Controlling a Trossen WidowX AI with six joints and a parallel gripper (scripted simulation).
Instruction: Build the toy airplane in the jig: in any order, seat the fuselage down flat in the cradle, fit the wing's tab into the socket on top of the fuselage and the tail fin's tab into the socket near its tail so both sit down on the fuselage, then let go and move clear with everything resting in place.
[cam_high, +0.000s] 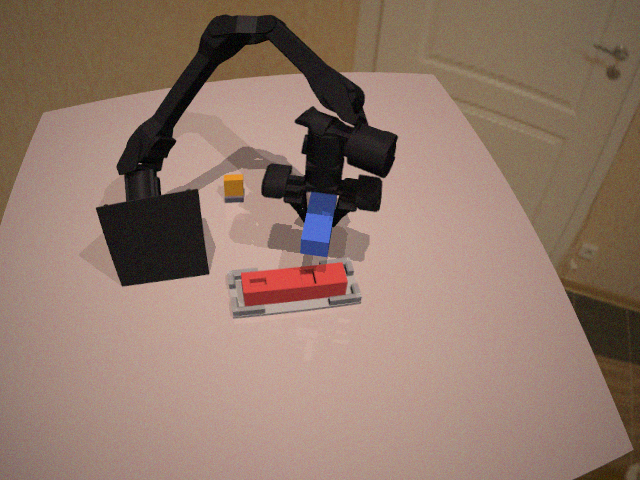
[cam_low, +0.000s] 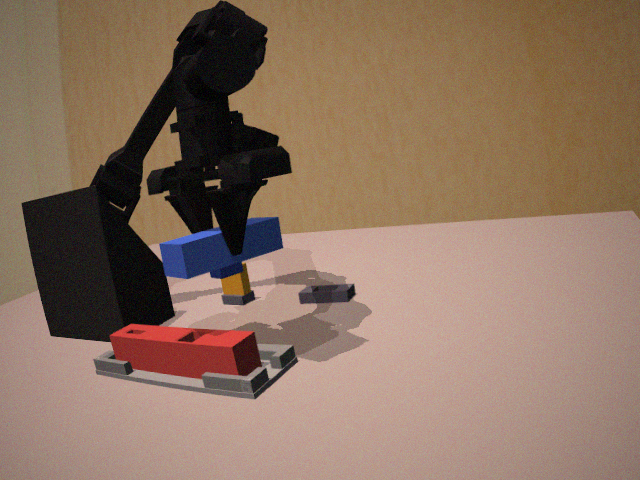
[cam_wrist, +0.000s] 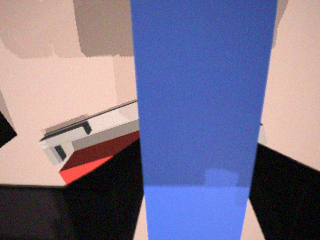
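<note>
My gripper is shut on the blue wing near its middle. The wing is in the air, behind the jig in the top view, its tab pointing down. The red fuselage lies in the grey cradle, both top sockets visible and empty; it looks flat. The orange tail fin stands upright in a small dark holder. In the wrist view the wing hides much of the jig.
The black arm base block stands left of the cradle. An empty dark wing holder lies on the table behind the jig; it is hidden in the top view. The cradle has raised corner walls.
</note>
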